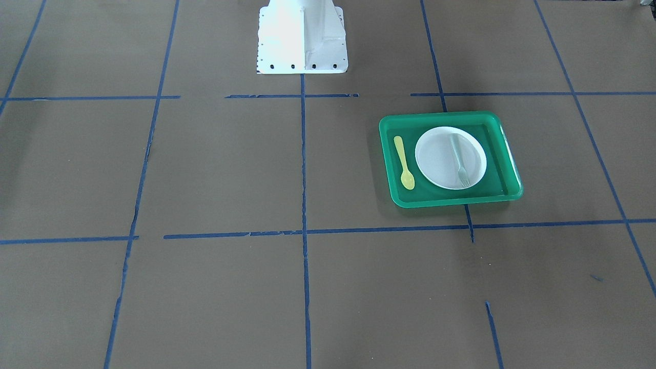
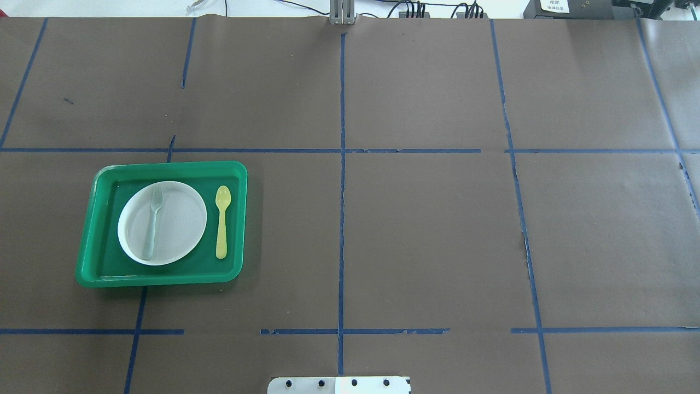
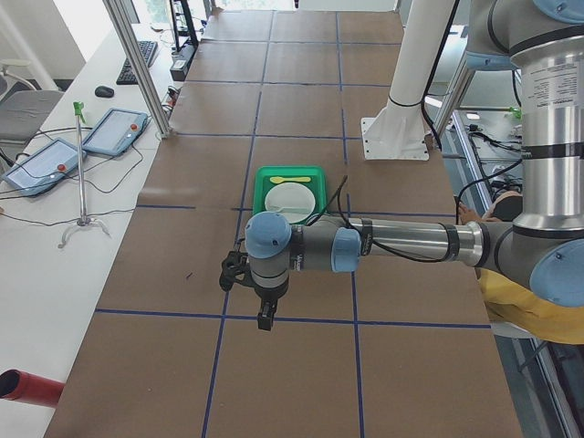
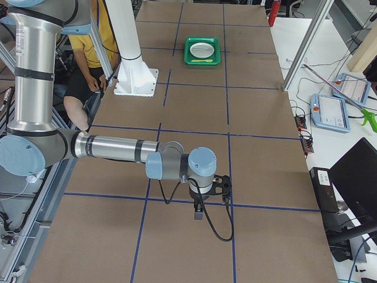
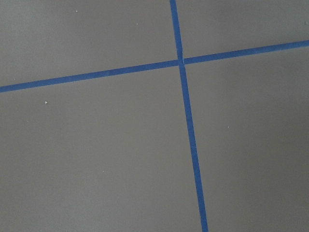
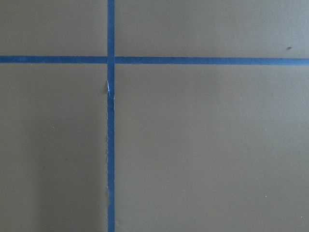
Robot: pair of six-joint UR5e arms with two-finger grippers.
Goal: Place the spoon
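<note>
The pale-yellow spoon (image 1: 404,162) lies flat in a green tray (image 1: 451,201), on the tray floor beside a white plate (image 1: 435,159). A grey-green fork (image 1: 458,160) lies on the plate. In the overhead view the spoon (image 2: 222,221) lies right of the plate (image 2: 180,219), bowl pointing away from the robot. My left gripper (image 3: 265,319) hangs over bare table, well short of the tray (image 3: 260,187). My right gripper (image 4: 198,212) hangs over bare table far from the tray (image 4: 187,50). I cannot tell whether either is open or shut. Both wrist views show only table.
The table is brown paper crossed by blue tape lines (image 2: 342,219). The robot's white base (image 1: 302,41) stands at the table's robot side. Operator desks with tablets (image 3: 114,130) and a metal post (image 3: 137,64) stand beyond the far edge.
</note>
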